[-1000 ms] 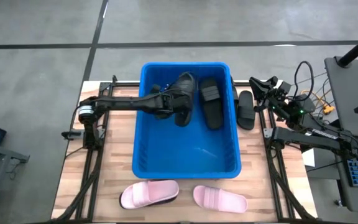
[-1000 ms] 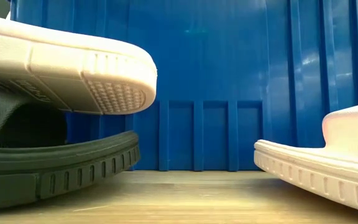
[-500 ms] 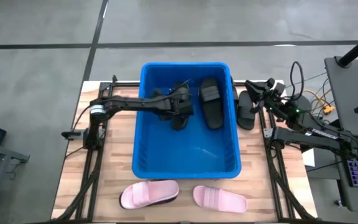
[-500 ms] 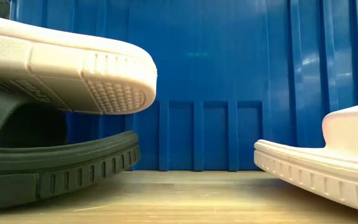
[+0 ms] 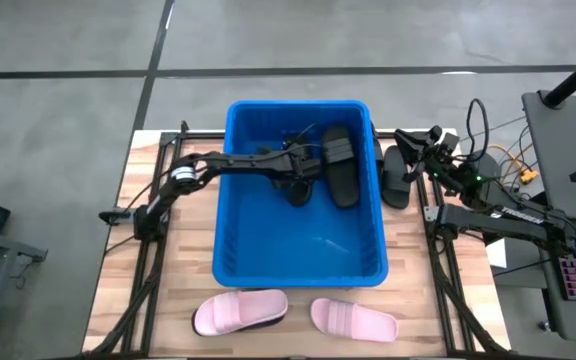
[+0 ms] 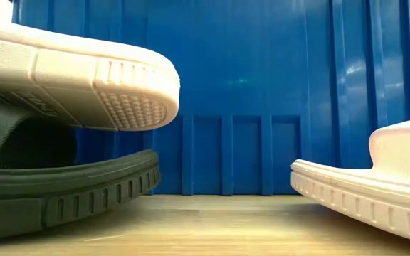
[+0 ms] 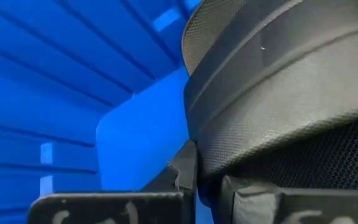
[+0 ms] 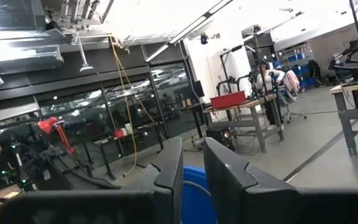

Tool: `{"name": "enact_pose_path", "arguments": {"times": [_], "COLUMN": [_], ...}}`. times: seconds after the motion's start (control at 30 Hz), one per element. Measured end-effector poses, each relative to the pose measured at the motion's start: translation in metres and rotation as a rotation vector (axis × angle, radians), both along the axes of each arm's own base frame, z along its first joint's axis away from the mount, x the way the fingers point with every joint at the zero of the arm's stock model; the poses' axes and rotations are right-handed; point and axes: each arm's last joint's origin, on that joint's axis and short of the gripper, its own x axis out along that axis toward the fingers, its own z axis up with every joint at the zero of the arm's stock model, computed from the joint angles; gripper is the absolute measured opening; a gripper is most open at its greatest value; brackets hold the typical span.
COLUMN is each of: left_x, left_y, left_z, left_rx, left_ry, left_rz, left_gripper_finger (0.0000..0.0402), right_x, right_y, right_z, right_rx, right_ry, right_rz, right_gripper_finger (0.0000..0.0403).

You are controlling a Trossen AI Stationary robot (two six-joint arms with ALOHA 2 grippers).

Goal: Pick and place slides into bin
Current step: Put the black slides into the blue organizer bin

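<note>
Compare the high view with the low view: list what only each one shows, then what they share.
Only the high view shows the left pincer down inside the bin on a black slide, a second black slide lying beside it in the bin, a third outside by the right pincer, and both arms. Only the low view shows a black slide under a pink one. Both show the blue bin and two pink slides in front of it.

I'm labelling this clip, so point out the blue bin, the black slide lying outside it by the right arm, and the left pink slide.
blue bin [image 5: 298, 255], high view, bare floor
black slide [image 5: 395, 176], high view, strap
left pink slide [image 5: 238, 311], high view, strap
</note>
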Motion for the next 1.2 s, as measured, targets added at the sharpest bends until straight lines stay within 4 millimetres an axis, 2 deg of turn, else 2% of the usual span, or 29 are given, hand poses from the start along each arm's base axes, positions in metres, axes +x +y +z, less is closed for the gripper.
{"name": "enact_pose_path", "arguments": {"times": [0.27, 0.47, 0.73, 0.9, 1.2], "left_x": [0.021, 0.022, 0.026, 0.027, 0.032], "left_y": [0.005, 0.005, 0.007, 0.007, 0.007], "left_z": [-0.011, -0.016, -0.01, -0.01, -0.005], "left_rx": [0.011, 0.014, 0.002, -0.033, -0.128], "left_ry": [0.027, 0.046, 0.002, -0.012, -0.011], "left_rz": [-0.011, -0.007, -0.043, -0.057, -0.164], "left_gripper_finger": [0.0, 0.0, 0.0011, 0.0068, 0.0213], "right_x": [0.0, 0.0, 0.0, 0.0, 0.0], "right_y": [0.0, 0.0, 0.0, 0.0, 0.0], "right_z": [0.0, 0.0, 0.0, 0.0, 0.0], "right_rx": [-0.001, -0.003, -0.027, -0.027, -0.03], "right_ry": [0.0, 0.001, 0.018, 0.018, 0.02], "right_rz": [0.0, 0.0, -0.01, -0.01, -0.011], "right_gripper_finger": [0.0057, 0.0057, 0.0056, 0.0056, 0.0056]}}
